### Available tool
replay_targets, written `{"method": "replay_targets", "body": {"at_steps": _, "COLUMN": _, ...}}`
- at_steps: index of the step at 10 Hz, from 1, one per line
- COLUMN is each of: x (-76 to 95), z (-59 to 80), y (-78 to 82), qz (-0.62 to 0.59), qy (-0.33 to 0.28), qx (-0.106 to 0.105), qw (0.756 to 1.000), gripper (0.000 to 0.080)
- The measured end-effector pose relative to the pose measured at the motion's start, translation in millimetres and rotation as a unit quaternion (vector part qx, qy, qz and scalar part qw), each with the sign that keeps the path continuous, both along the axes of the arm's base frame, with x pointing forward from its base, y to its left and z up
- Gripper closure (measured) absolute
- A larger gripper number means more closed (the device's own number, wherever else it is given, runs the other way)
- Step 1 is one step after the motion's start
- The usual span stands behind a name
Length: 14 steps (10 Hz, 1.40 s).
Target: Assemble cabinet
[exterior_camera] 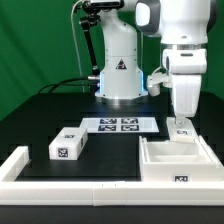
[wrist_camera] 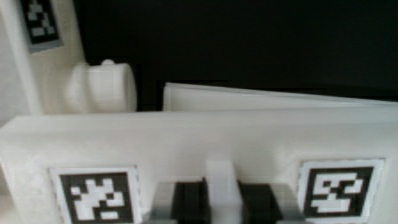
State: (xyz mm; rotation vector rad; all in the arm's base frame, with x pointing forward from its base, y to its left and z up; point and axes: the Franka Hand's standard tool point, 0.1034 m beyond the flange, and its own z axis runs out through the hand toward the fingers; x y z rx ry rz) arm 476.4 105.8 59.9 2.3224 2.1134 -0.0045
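Note:
The cabinet's white open shell (exterior_camera: 175, 160) lies at the exterior view's right, a tag on its near face. A smaller white tagged block (exterior_camera: 68, 146) lies at the left. My gripper (exterior_camera: 181, 126) points down at a white tagged part behind the shell. In the wrist view my gripper (wrist_camera: 230, 200) has its two black fingers almost together. They stand against a white part (wrist_camera: 196, 140) with a tag on each side of them. I see a thin white part between them. Beyond it are a flat white panel (wrist_camera: 267, 100) and a round white knob (wrist_camera: 107, 82).
The marker board (exterior_camera: 120, 125) lies between the two parts, in front of the robot's base (exterior_camera: 118, 75). A long white rail (exterior_camera: 70, 185) edges the table's front and left. Another tagged white face (wrist_camera: 45, 25) shows at the wrist view's corner.

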Motion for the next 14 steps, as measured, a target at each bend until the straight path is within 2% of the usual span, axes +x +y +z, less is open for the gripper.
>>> {"method": "replay_targets", "body": {"at_steps": 3, "x": 0.2, "z": -0.2, "y": -0.1, "qz": 0.0, "qy": 0.0, "qx": 0.0, "qw": 1.0, "gripper": 0.0731}}
{"method": "replay_targets", "body": {"at_steps": 8, "x": 58.5, "z": -0.5, "y": -5.1, "qz": -0.01, "qy": -0.016, "qx": 0.006, "qw": 1.0, "gripper": 0.0731}}
{"method": "replay_targets", "body": {"at_steps": 9, "x": 63.2, "z": -0.5, "y": -5.8, "qz": -0.011, "qy": -0.015, "qx": 0.005, "qw": 1.0, "gripper": 0.0731}}
{"method": "replay_targets", "body": {"at_steps": 14, "x": 64.0, "z": -0.7, "y": -6.7, "qz": -0.012, "qy": -0.015, "qx": 0.006, "qw": 1.0, "gripper": 0.0731}}
